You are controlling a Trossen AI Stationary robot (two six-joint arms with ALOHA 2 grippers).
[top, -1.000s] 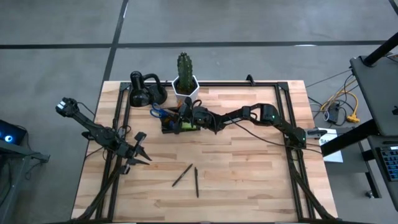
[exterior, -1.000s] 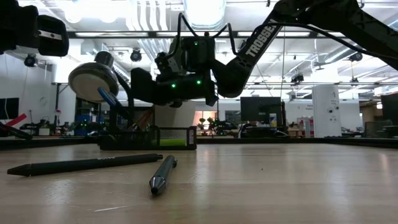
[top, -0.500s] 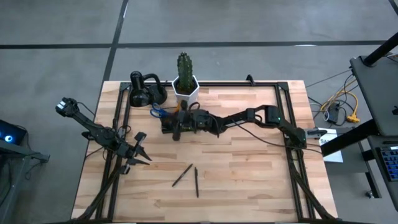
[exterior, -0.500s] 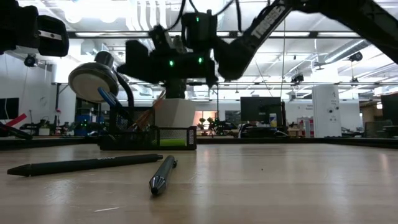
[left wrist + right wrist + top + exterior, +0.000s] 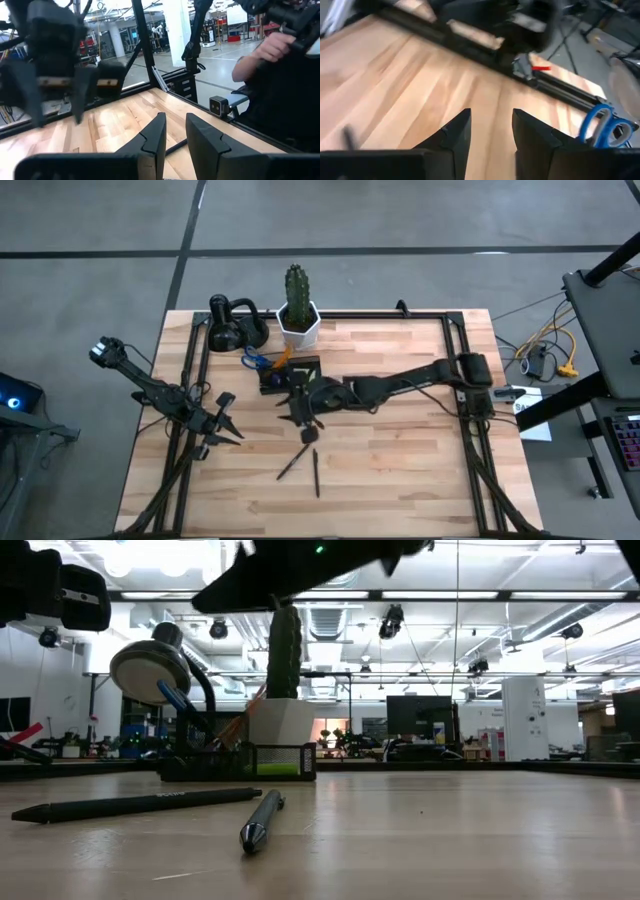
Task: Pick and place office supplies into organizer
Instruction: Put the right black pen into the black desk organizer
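Observation:
The dark organizer (image 5: 290,376) stands at the table's far middle in front of the cactus pot, with a lime-green pad (image 5: 306,368) and blue-handled scissors (image 5: 254,362) in it. Two black pens (image 5: 293,462) (image 5: 316,472) lie flat on the wood nearer the front; the low view shows them as pens (image 5: 140,804) (image 5: 262,817). My right gripper (image 5: 303,420) hovers open between organizer and pens, with nothing between its fingers (image 5: 457,132). My left gripper (image 5: 225,425) waits at the table's left, its fingers (image 5: 156,135) a little apart and empty.
A white hexagonal pot (image 5: 298,322) with a cactus (image 5: 283,650) and a black looped gadget (image 5: 232,326) stand behind the organizer at the far edge. A black frame (image 5: 450,320) rims the table. A person (image 5: 280,60) sits beyond the table. Bare wood (image 5: 400,460) lies front right.
My right gripper has left the organizer, risen and swung toward the table's near edge, now above the wood just beyond the pens. It has tipped from pointing steeply down toward more level. In the low view it has climbed almost out of the picture. Pens and organizer stayed put.

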